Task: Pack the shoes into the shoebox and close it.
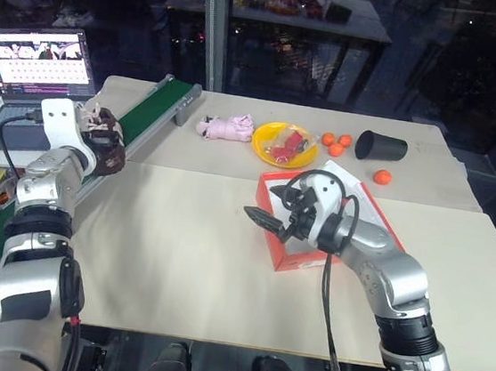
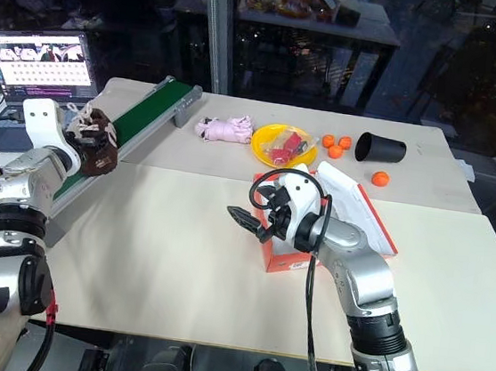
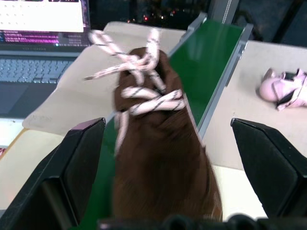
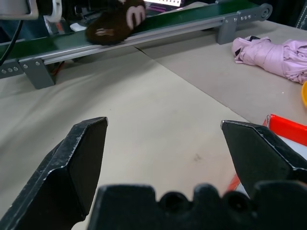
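Left wrist view: left gripper [image 3: 165,143] held level, fingers spread wide either side of dark brown fuzzy shoe with white laces [image 3: 156,143], not clamped. Shoe seen lying on green conveyor belt [image 1: 143,120]. Right gripper [image 1: 258,216] held level, fingers apart, empty, beside red-orange cardboard shoebox [image 1: 311,257] on beige table [image 1: 168,257].

Dark glass wall [image 1: 116,9], grey pillar [image 1: 215,30], beige table [image 1: 177,258]
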{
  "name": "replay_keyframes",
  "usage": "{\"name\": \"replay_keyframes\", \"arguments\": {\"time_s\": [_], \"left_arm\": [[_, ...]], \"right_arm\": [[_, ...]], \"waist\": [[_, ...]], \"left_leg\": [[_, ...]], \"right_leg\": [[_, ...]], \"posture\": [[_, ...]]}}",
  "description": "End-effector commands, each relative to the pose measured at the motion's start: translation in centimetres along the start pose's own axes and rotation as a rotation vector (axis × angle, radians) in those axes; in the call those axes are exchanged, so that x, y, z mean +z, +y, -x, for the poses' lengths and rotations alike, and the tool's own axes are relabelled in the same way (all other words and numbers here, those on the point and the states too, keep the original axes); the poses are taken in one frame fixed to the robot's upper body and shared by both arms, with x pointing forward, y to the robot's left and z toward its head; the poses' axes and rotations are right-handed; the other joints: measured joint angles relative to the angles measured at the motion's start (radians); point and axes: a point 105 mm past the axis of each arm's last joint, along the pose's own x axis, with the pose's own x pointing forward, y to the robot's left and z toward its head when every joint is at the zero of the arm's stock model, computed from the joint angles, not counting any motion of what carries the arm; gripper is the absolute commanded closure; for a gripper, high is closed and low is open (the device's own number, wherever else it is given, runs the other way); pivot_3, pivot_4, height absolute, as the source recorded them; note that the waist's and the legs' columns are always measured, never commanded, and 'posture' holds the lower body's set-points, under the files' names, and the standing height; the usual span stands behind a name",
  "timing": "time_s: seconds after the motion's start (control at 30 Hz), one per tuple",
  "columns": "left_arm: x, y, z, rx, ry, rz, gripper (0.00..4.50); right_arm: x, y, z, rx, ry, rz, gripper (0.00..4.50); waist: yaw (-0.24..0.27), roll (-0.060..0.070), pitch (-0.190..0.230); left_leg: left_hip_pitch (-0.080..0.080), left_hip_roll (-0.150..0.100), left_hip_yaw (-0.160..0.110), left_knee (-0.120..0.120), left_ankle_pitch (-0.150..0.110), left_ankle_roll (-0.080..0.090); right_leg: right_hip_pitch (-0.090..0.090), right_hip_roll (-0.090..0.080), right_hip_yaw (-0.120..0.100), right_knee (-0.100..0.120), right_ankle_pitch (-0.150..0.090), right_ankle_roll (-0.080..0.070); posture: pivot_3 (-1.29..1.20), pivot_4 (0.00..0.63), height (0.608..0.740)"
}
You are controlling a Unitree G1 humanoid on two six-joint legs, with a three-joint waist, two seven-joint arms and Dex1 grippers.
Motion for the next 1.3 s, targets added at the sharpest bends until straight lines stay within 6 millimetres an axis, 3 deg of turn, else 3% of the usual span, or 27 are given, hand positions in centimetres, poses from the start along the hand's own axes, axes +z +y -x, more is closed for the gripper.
{"name": "replay_keyframes", "arguments": {"time_s": [0.03, 0.07, 0.23, 0.4, 0.47, 0.5, 0.63, 0.8, 1.03, 1.3], "left_arm": [[0.2, 2.0, 0.3, 0.062, 0.008, 0.039, 0.52], [-0.2, 2.3, 0.3, 0.071, 0.017, 0.051, 0.65], [-0.5, 2.8, 0.5, 0.092, 0.002, 0.123, 2.48], [1.9, 1.6, 0.5, 0.056, -0.112, 0.136, 3.87], [2.6, 1.1, 0.6, 0.035, -0.139, 0.142, 4.22], [2.7, 1.0, 0.7, 0.032, -0.142, 0.140, 4.30], [6.0, -5.5, 1.8, -0.240, -0.260, 0.180, 4.31], [8.9, -16.1, 6.0, -0.667, -0.297, 0.222, 4.31], [9.3, -23.9, 11.0, -0.991, -0.249, 0.185, 4.31], [8.6, -28.2, 13.4, -1.171, -0.198, 0.162, 4.31]], "right_arm": [[1.5, 0.0, 0.4, 0.000, -0.033, 0.046, 0.00], [1.5, -0.1, 0.5, -0.002, -0.031, 0.048, 0.00], [1.4, -0.2, 0.7, -0.008, -0.023, 0.051, 0.00], [1.2, -0.1, 0.7, -0.007, -0.016, 0.049, 0.00], [1.2, -0.1, 0.7, -0.007, -0.014, 0.049, 0.00], [1.2, -0.1, 0.7, -0.008, -0.014, 0.049, 0.00], [2.2, -1.2, 0.7, -0.062, -0.073, -0.045, 0.00], [5.7, -4.5, 1.1, -0.172, -0.282, -0.353, 0.00], [8.5, -6.9, 2.1, -0.185, -0.442, -0.656, 0.00], [9.6, -6.6, 2.3, -0.150, -0.467, -0.714, 0.00]], "waist": [[0.000, 0.000, 0.000], [0.001, -0.001, 0.000], [0.005, -0.001, 0.000], [0.009, -0.001, 0.000], [0.010, -0.001, 0.001], [0.009, -0.002, 0.001], [0.009, -0.007, 0.004], [0.006, -0.008, 0.005], [-0.006, -0.008, 0.005], [-0.021, -0.007, 0.006]], "left_leg": [[0.000, 0.000, 0.000, 0.000, 0.000, 0.000], [0.000, 0.000, 0.000, 0.000, 0.000, 0.000], [0.001, 0.000, 0.000, 0.001, -0.001, -0.003], [0.002, 0.000, 0.000, 0.001, -0.004, -0.008], [0.001, 0.000, 0.000, 0.001, -0.003, -0.007], [-0.001, 0.000, 0.000, 0.001, -0.003, -0.007], [-0.003, 0.000, 0.000, 0.001, 0.000, -0.002], [-0.008, 0.000, -0.001, 0.004, 0.001, -0.001], [-0.006, 0.000, -0.002, 0.004, 0.001, 0.000], [-0.006, 0.000, -0.003, 0.004, 0.002, 0.001]], "right_leg": [[0.000, 0.000, 0.000, 0.000, 0.000, 0.000], [0.000, 0.000, 0.000, 0.000, 0.000, 0.000], [0.000, 0.000, -0.001, 0.002, 0.000, 0.000], [0.001, 0.000, -0.001, 0.002, 0.000, 0.002], [0.001, 0.000, -0.001, 0.002, 0.000, 0.001], [0.001, -0.001, -0.001, 0.001, 0.000, 0.000], [-0.001, -0.001, -0.001, -0.001, 0.003, -0.003], [-0.002, -0.001, -0.002, -0.001, 0.004, -0.002], [-0.002, 0.000, -0.002, 0.001, 0.005, -0.002], [-0.001, 0.000, -0.001, 0.000, 0.005, -0.002]], "posture": [[0.00, 0.150, 0.740], [0.00, 0.150, 0.740], [0.00, 0.150, 0.740], [0.00, 0.150, 0.740], [0.00, 0.150, 0.740], [0.00, 0.150, 0.740], [0.00, 0.150, 0.740], [0.00, 0.150, 0.740], [0.00, 0.150, 0.740], [0.00, 0.150, 0.740]]}}
